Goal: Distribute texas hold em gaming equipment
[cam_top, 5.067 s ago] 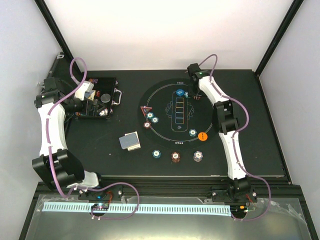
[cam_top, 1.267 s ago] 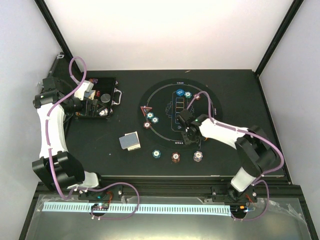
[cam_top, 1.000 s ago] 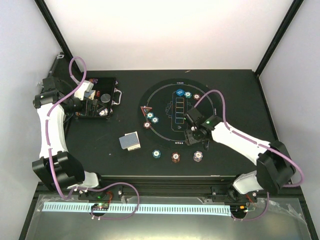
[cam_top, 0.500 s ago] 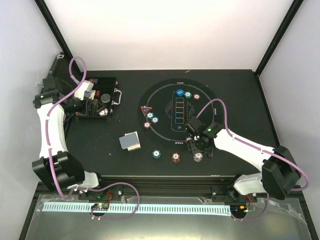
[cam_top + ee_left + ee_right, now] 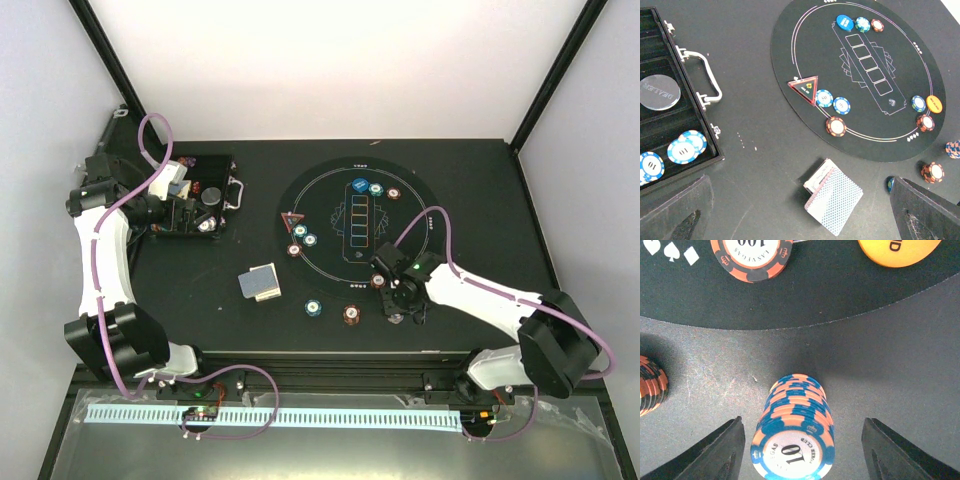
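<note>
A stack of blue-and-orange striped poker chips (image 5: 795,440) with a white "10" face stands on the table just off the mat's near edge. My right gripper (image 5: 800,455) is open, with one finger on each side of the stack and not touching it. In the top view the right gripper (image 5: 397,303) hides this stack. A red-brown stack (image 5: 351,314) and a teal stack (image 5: 314,308) stand to its left. The deck of cards (image 5: 832,200) lies face down left of the mat. My left gripper (image 5: 158,208) is open and empty, high over the case.
The black hinged case (image 5: 670,110) at the left holds several chips. On the round mat (image 5: 810,45) lie a blue button (image 5: 844,21), an orange button (image 5: 934,103), a triangular marker (image 5: 806,87) and several single chips. A red-brown chip (image 5: 751,252) lies just beyond the stack.
My right arm has swung from the mat's far side towards the near edge and come down over the rightmost chip stack. The left arm has not moved.
</note>
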Motion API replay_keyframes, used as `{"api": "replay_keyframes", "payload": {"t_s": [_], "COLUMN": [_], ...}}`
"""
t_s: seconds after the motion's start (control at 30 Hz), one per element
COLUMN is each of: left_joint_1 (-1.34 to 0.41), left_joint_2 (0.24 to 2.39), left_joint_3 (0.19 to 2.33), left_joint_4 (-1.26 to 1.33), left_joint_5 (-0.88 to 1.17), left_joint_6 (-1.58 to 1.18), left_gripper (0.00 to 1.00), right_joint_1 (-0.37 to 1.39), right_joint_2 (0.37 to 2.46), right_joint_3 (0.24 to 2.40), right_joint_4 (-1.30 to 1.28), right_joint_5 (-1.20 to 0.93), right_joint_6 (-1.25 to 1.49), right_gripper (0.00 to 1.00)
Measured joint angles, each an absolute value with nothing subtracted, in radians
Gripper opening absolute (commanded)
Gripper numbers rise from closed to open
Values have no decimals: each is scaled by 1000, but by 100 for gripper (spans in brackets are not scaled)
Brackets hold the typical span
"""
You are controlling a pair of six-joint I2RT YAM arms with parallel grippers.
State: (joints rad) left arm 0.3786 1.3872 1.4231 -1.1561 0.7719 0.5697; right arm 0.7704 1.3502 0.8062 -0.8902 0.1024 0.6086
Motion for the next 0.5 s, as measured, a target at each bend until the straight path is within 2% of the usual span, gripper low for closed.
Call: {"api": "replay_keyframes", "payload": {"t_s": [0.4, 0.5], "left_joint_1": [379, 379], "left_joint_2": [1388, 1388], "left_joint_3": [1425, 1425], "left_joint_4": [-1156, -1156], "left_joint_5": [772, 772], "left_joint_6": [570, 570], "left_gripper": [99, 99], "right_joint_1": [773, 774], "right_joint_2": [1393, 1393], "right_joint_3": [794, 794], "right_joint_4": [-853, -851], "right_joint_5": [95, 94], "right_joint_6": [609, 609], "right_gripper": [51, 44]}}
